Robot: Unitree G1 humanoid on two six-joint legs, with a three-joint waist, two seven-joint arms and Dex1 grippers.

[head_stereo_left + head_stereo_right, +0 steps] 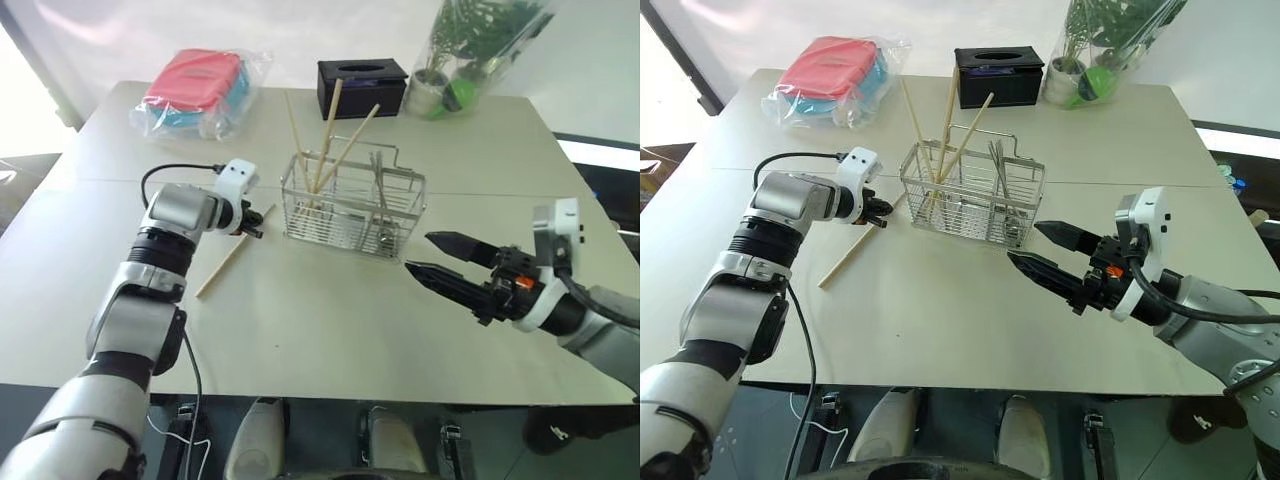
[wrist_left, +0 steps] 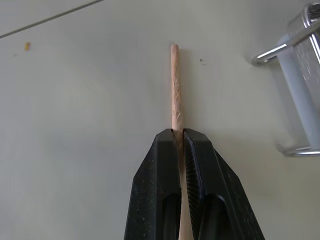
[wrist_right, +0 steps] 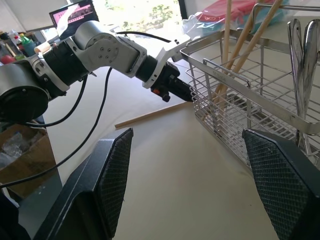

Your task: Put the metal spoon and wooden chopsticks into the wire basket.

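The wire basket stands mid-table. Three wooden chopsticks lean upright in its left compartment, and the metal spoon stands in its right one. Another chopstick lies flat on the table just left of the basket. My left gripper is shut on that chopstick near its far end, and the stick pokes out past the fingertips. The same gripper sits low over the table beside the basket's left wall. My right gripper hovers open and empty to the right of the basket, pointing at it.
At the back of the table sit a black tissue box, a pink pouch in a clear bag and a wrapped potted plant. Bare tabletop stretches in front of the basket to the near edge.
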